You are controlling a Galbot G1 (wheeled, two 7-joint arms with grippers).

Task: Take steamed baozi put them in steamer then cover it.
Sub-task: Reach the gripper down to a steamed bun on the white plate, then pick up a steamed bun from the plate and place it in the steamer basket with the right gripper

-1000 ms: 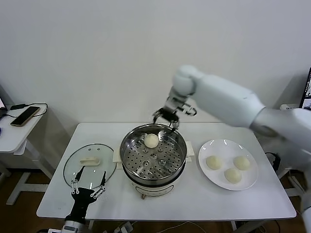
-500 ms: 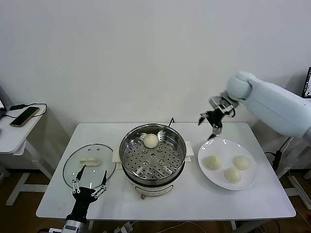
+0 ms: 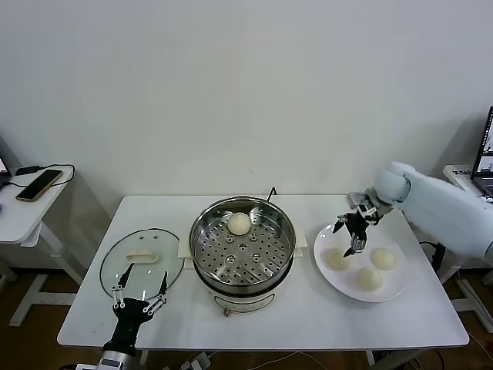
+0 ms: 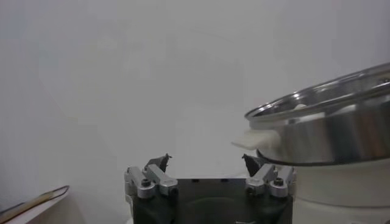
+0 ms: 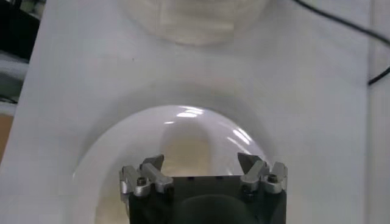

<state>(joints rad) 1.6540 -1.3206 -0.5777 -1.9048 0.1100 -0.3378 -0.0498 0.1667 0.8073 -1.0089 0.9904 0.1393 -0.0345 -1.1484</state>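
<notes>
The steamer [image 3: 243,248] is sitting mid-table [image 3: 308,316] with its lid off. One bun [image 3: 239,223] is lying on the perforated tray inside, at the steamer's far side.

To the right of the steamer a white plate [image 3: 389,289] is holding three more buns: one nearest the steamer [image 3: 335,259], one farther right [image 3: 383,258], and one toward the front edge [image 3: 369,278]. The right gripper [image 3: 353,233] is hanging over the plate's steamer-side rim, just above the nearest bun, with its jaws standing wide apart and nothing between them. In the right wrist view the spread fingers [image 5: 151,172] are framing the plate [image 5: 97,158] below.

To the left of the steamer the cover [image 3: 142,260] is lying flat on the table, handle up. The left gripper [image 3: 139,297] is waiting just in front of the cover, at the table's near edge, with its jaws also spread and empty. In the left wrist view, its fingers [image 4: 155,172] are pointing past the steamer's wall [image 4: 332,131].
</notes>
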